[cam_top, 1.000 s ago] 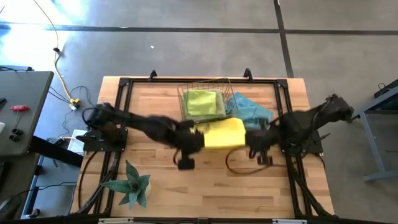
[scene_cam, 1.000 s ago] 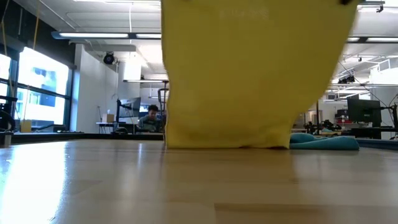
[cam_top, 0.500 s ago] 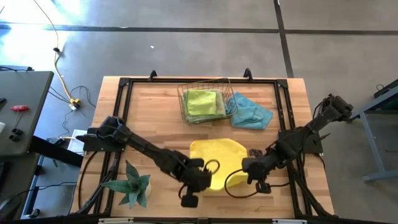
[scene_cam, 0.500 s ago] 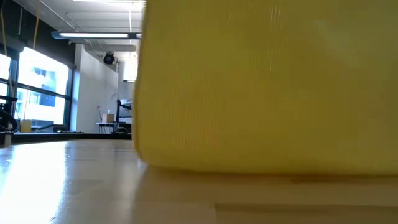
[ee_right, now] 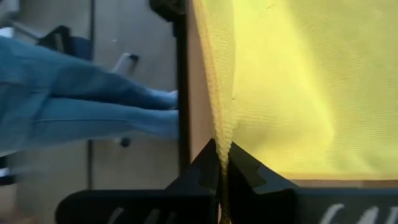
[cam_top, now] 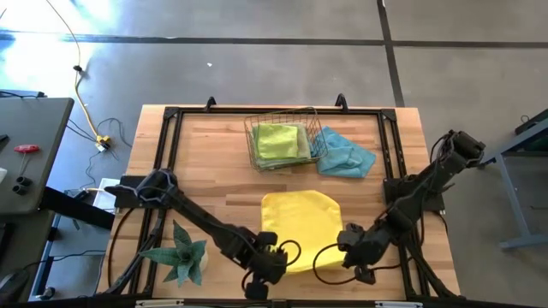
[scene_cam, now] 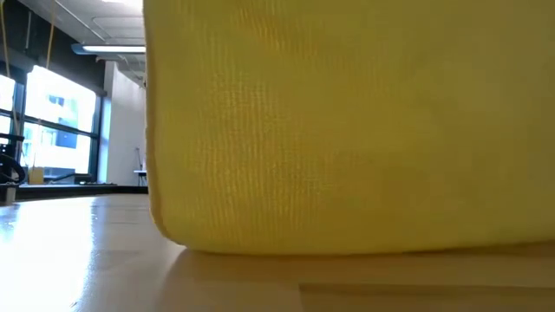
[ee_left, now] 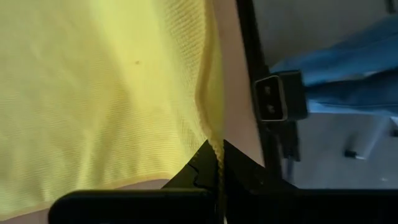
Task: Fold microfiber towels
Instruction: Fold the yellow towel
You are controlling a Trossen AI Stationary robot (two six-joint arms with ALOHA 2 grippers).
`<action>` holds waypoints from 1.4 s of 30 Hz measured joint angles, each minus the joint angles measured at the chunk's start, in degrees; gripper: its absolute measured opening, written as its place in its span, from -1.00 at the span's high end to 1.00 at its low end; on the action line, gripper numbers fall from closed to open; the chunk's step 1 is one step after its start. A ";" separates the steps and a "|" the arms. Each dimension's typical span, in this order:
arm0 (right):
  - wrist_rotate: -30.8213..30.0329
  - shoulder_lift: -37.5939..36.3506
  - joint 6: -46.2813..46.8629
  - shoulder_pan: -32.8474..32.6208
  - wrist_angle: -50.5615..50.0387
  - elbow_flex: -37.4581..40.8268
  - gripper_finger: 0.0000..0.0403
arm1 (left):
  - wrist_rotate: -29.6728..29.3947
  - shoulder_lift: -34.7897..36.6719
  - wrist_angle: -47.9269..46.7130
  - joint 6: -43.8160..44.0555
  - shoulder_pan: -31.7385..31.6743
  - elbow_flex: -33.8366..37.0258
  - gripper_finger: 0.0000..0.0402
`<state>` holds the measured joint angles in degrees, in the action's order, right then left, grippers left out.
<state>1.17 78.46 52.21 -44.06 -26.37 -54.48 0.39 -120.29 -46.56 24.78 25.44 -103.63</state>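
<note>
Left gripper, right gripper: fingers pinching yellow microfiber towel corners at near tabletop edge. Risk: uneven pull skews spread; thin hem slips.

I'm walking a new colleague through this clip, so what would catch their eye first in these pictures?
The yellow towel dominates, spread on the table's near middle and filling the low view. The left gripper and right gripper are each shut on one of its near corners. Behind it, a wire basket holds a lime green towel, with a light blue towel crumpled just to its right.
</note>
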 joint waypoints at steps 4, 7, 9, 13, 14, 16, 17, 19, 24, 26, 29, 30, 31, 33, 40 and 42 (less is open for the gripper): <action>-4.98 0.02 -0.17 0.36 -3.76 0.00 1.00 | -4.87 0.00 -0.74 -0.93 0.12 0.00 1.00; -7.11 0.04 -1.73 1.79 -7.73 0.00 1.00 | -8.85 0.00 -2.54 -2.75 -0.90 0.00 1.00; -7.41 0.04 -3.69 2.90 -10.39 0.00 1.00 | -12.40 0.00 -4.78 -4.04 -1.79 0.00 1.00; -7.74 0.07 -10.75 5.32 -14.96 0.01 1.00 | -15.44 0.00 -8.47 -3.58 -4.19 0.00 1.00; -8.08 0.07 -13.12 5.89 -15.82 0.01 1.00 | -15.71 0.00 -8.86 -3.49 -4.84 0.00 1.00; -9.85 0.07 -17.90 7.05 -16.84 0.00 1.00 | -16.12 0.00 -9.63 -4.07 -6.12 0.00 1.00; -11.11 0.09 -20.14 7.67 -17.16 0.00 1.00 | -16.15 0.00 -9.63 -4.50 -6.74 0.00 1.00; -13.44 0.09 -23.93 8.91 -17.39 0.02 1.00 | -16.23 0.00 -9.62 -5.62 -7.97 0.00 1.00; -15.57 0.09 -28.17 13.16 -18.98 0.00 1.00 | -16.52 -1.31 -10.16 -6.98 -10.99 0.05 1.00; -14.52 0.09 -28.29 15.04 -21.00 0.00 1.00 | -16.51 -1.63 -10.20 -7.05 -12.14 -0.04 1.00; -14.36 0.30 -28.28 17.68 -24.01 0.04 1.00 | -16.42 -1.84 -11.00 -7.88 -13.48 0.04 1.00; -14.37 0.31 -28.28 18.41 -24.49 0.29 1.00 | -16.42 -1.82 -10.92 -8.05 -13.93 0.02 1.00; -14.37 0.31 -28.28 19.19 -24.43 0.71 1.00 | -16.42 -1.81 -10.97 -8.41 -14.37 0.02 1.00; -13.73 0.31 -28.30 20.61 -23.51 1.95 1.00 | -16.40 -1.81 -11.28 -8.51 -15.19 0.02 1.00; -9.48 0.31 -28.93 23.84 -19.69 6.07 1.00 | -16.36 -1.75 -11.32 -8.51 -17.06 3.15 1.00; -9.48 0.31 -29.96 24.12 -18.25 6.75 0.99 | -16.22 -1.77 -11.59 -8.49 -17.36 4.53 1.00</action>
<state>-8.31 78.76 22.25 -19.94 -44.62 -47.73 -15.83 -122.06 -58.15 16.29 8.08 -99.10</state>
